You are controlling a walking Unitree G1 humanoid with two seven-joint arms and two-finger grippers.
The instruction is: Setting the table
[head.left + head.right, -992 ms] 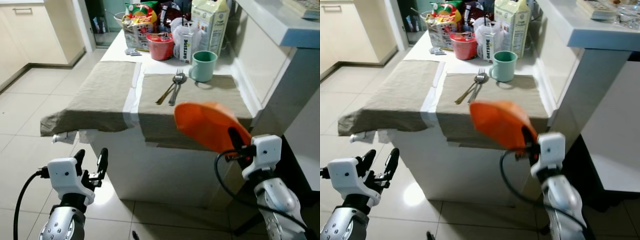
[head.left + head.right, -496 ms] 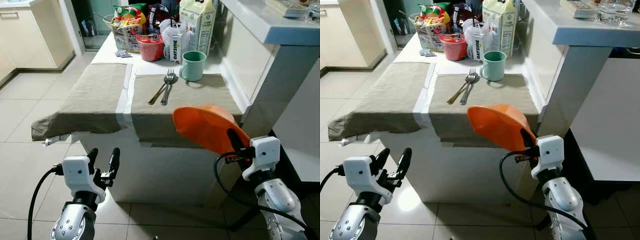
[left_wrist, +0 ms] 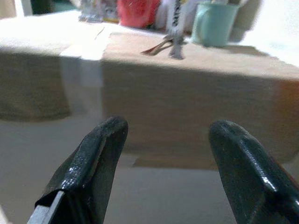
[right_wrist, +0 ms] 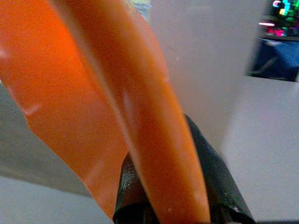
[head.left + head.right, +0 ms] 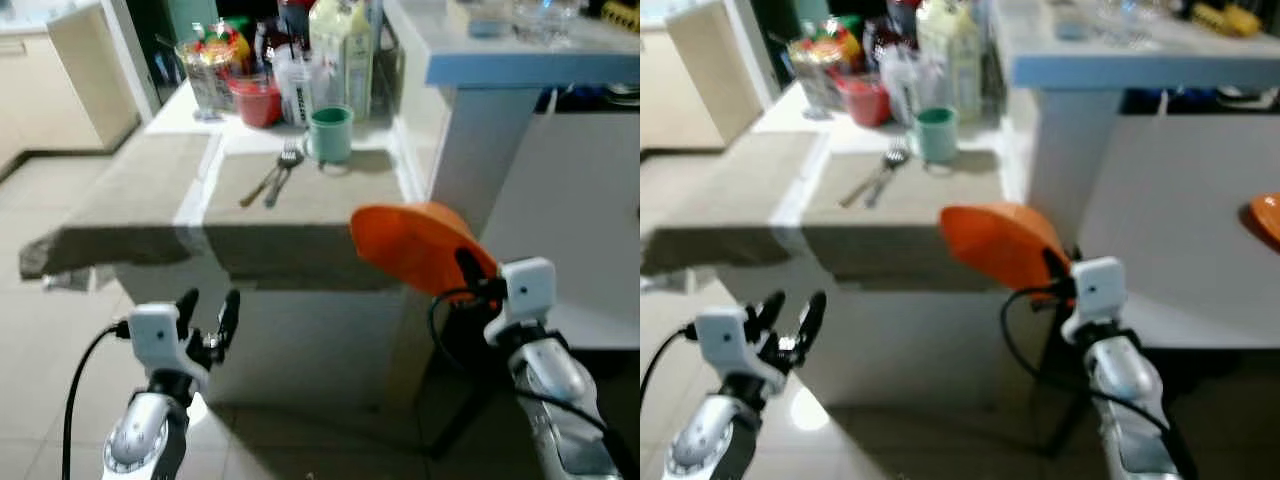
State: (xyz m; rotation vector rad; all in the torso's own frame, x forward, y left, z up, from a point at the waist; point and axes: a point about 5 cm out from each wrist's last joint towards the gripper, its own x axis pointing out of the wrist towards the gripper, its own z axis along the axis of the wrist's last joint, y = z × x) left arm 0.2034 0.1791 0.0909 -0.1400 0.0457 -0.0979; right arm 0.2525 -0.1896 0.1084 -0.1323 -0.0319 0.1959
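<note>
Pale glossy floor tiles point(image 5: 40, 330) spread below, catching a bright glare spot. A white raised counter with a blue top edge point(image 5: 520, 68) stands on the right, cream cabinets point(image 5: 85, 70) off to the left.

A white table point(image 5: 200, 112) carries two brownish mats point(image 5: 300, 190), cutlery point(image 5: 272, 178), a green mug point(image 5: 330, 134) and groceries point(image 5: 280, 60).

Blurred groceries crowd the far table end: a carton point(image 5: 342, 55), perhaps milk, and a red tub point(image 5: 255, 101).

No legible text; carton point(image 5: 342, 45) print blurred, unreadable.
</note>
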